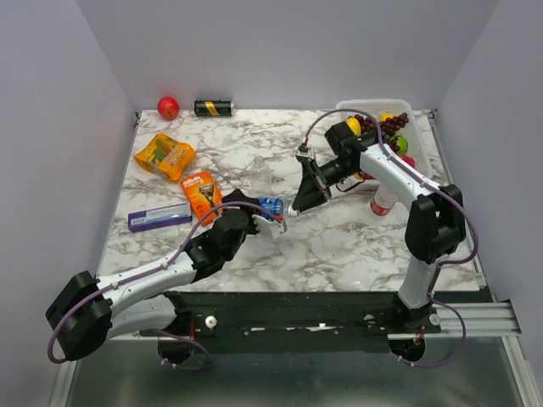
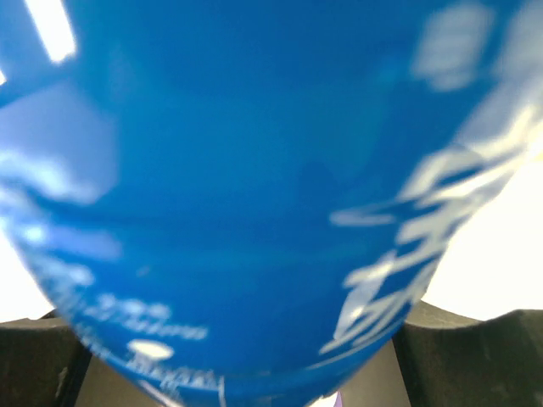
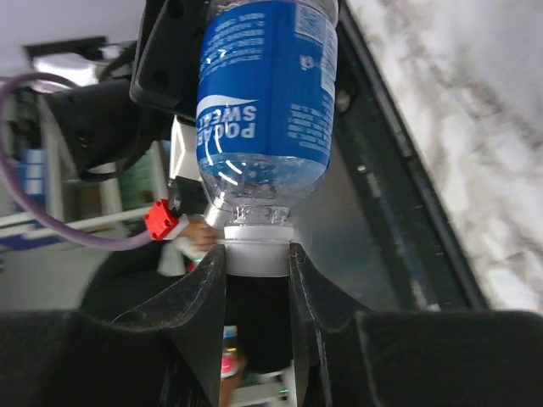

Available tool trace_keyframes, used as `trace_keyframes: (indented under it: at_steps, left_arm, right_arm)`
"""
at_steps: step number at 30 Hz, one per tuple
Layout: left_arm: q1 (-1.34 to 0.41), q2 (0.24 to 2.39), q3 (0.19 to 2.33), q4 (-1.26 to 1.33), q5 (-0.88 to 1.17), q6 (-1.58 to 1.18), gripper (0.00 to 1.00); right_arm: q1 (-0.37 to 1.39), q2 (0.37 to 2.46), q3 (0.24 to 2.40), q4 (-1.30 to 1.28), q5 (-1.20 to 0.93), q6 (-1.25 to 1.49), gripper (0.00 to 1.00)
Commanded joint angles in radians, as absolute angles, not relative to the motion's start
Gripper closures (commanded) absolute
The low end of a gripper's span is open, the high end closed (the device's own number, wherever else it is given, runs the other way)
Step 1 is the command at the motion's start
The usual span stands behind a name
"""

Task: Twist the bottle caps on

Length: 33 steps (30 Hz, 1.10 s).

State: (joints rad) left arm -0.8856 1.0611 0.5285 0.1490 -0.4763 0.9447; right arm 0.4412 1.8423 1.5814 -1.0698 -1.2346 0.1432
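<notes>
Blue-labelled bottle [image 3: 267, 102] is held around the middle of the marble table [image 1: 356, 246], with the left gripper [image 1: 259, 222] clamped round its body. The right gripper [image 3: 254, 261] pinches the white-looking ribbed cap [image 3: 253, 250] on the neck. I'd keep the cap square to the threads and twist with only a light push. That thin clear plastic probably flexes, and the glossy label looks slippery.

Red ball [image 1: 168, 107] beside black-and-gold can [image 1: 214, 108] at back; orange snack pack [image 1: 165, 156], purple box [image 1: 159, 217]

Three bottles [image 1: 260, 174] [image 1: 271, 206] [image 1: 383, 202], two orange packs [image 1: 164, 156] [image 1: 202, 193], one can [image 1: 214, 108], one ball [image 1: 168, 107]
</notes>
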Motion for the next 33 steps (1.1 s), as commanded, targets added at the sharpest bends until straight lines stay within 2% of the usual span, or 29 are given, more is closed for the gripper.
trace_keyframes:
  at_steps: [1,3,4,6,7,10,12,15,16,17,20,24,28,33]
  left_arm:
    - [-0.914,0.999,0.479,0.489,-0.486,1.173,1.00]
    - [-0.923,0.985,0.474,0.441,-0.477,1.133,1.00]
    - [-0.922,0.974,0.500,0.392,-0.465,1.090,1.00]
    - [-0.922,0.968,0.538,0.207,-0.445,0.990,1.00]
    - [-0.922,0.957,0.561,0.148,-0.408,0.906,1.00]
    - [-0.920,0.928,0.595,-0.061,-0.312,0.746,1.00]
    - [-0.920,0.916,0.604,-0.179,-0.169,0.678,1.00]
    - [-0.897,0.887,0.630,-0.288,0.094,0.574,1.00]
    - [-0.894,0.873,0.632,-0.297,0.141,0.557,1.00]
    - [-0.891,0.868,0.632,-0.304,0.185,0.525,1.00]
    - [-0.882,0.887,0.649,-0.336,0.300,0.493,1.00]
    - [-0.864,0.910,0.660,-0.342,0.377,0.498,1.00]
    - [-0.853,0.948,0.689,-0.357,0.402,0.532,1.00]
    - [-0.847,0.972,0.707,-0.338,0.405,0.552,1.00]
  right_arm:
    - [0.477,1.864,1.591,-0.963,-1.476,0.377,1.00]
    - [0.465,1.885,1.670,-0.963,-1.451,0.359,0.99]
    - [0.459,1.891,1.715,-0.960,-1.441,0.342,0.85]
    - [0.424,1.905,1.872,-0.965,-1.382,0.266,0.74]
    - [0.407,1.913,1.931,-0.997,-1.358,0.188,0.62]
    - [0.344,1.913,2.102,-1.018,-1.250,0.076,0.51]
    - [0.330,1.851,2.137,-1.029,-1.145,-0.133,0.48]
    - [0.350,1.706,1.973,-1.016,-1.065,-0.564,0.42]
    - [0.356,1.578,1.886,-0.974,-1.059,-0.668,0.39]
    - [0.365,1.515,1.735,-0.954,-1.049,-0.875,0.37]
    - [0.425,1.283,1.440,-0.907,-0.976,-1.264,0.35]
    - [0.521,1.109,1.269,-0.844,-0.953,-1.477,0.34]
    - [0.603,1.124,1.322,-1.004,-0.946,-1.574,0.35]
    - [0.659,1.144,1.344,-1.060,-0.928,-1.615,0.36]
